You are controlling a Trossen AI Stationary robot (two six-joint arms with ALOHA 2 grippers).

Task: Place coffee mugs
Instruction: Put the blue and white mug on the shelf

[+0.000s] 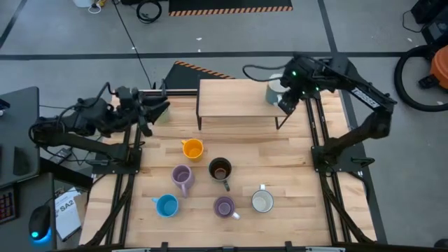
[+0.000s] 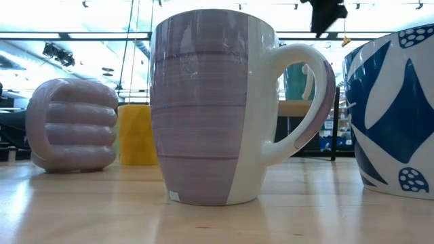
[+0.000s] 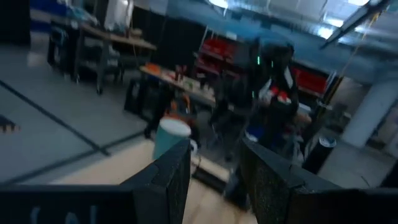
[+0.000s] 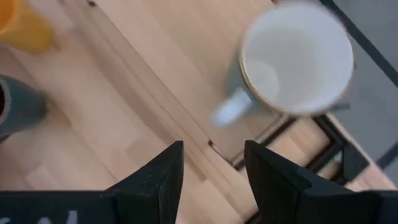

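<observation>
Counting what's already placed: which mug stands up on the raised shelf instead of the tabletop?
The green mug, at the shelf's right end beside the right gripper. The other seven mugs all stand lower, on the table.

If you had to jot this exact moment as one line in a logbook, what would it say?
right end effector: open, above shelf, empty | green mug: on shelf | left end effector: open, waiting at table's left | seven mugs: on table
</observation>
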